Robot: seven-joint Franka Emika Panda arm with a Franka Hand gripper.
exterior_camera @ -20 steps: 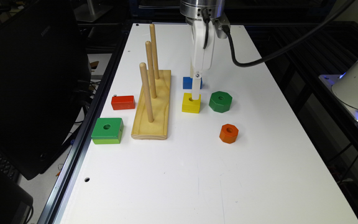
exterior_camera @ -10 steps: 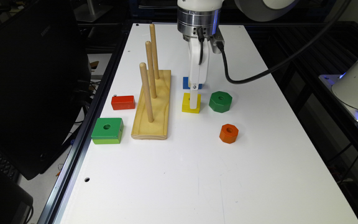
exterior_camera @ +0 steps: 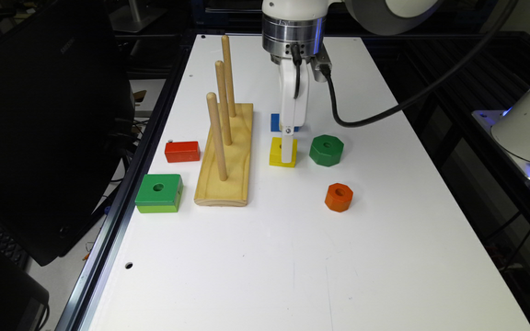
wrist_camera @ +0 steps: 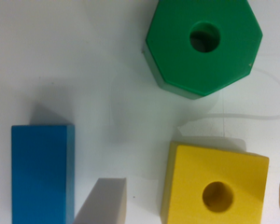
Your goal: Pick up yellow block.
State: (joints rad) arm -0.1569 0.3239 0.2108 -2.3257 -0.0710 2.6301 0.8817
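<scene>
I have the gripper point(exterior_camera: 287, 154) down at the yellow block point(exterior_camera: 283, 152), which sits between the peg base point(exterior_camera: 227, 156) and the green octagon point(exterior_camera: 326, 150), just in front of the blue block point(exterior_camera: 275, 122). At the wrist, one grey fingertip point(wrist_camera: 101, 201) stands clear beside the yellow block, so the jaws look open and straddling it, I judge.

The peg base point(exterior_camera: 228, 156) stands on the table point(exterior_camera: 292, 257). To the exterior view's right of it sits the square holed block point(exterior_camera: 283, 152) (the gripper point(exterior_camera: 287, 156) reaches down at it), then the octagonal block point(exterior_camera: 326, 150). A rectangular block point(exterior_camera: 275, 122) lies just behind; a smaller octagonal block point(exterior_camera: 339, 197) lies nearer the camera.
</scene>
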